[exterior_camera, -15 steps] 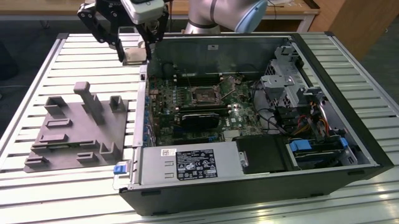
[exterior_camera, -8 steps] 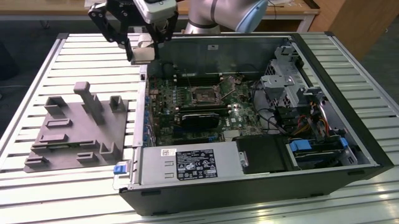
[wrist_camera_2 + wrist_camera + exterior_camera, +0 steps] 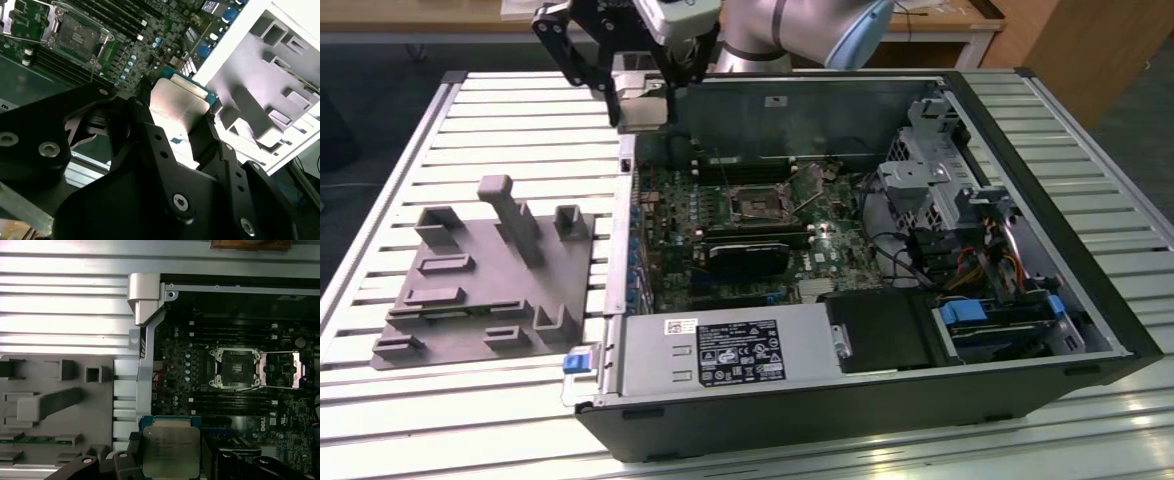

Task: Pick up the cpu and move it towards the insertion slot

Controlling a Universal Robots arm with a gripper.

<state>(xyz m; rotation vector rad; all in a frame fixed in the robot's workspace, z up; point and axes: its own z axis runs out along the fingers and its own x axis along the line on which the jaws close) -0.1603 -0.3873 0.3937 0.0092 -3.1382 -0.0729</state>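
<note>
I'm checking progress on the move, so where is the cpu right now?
The cpu is held in the gripper, in the air above the open computer case's edge at the exterior view's upper left, short of the insertion slot.

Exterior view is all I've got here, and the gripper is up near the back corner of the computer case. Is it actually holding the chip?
Observer: Yes. In both wrist views the gripper is shut on the cpu, its silvery top in plain sight between the black fingers.
Operator: Is the socket open for it?
Observer: In the first wrist view the insertion slot is bare and dark inside its silver frame, with its metal lid folded open beside it.
Operator: Is the chip over the board yet?
Observer: In the first wrist view it sits at the case's side wall, between the grey fixture and the board, apart from the socket.
</note>
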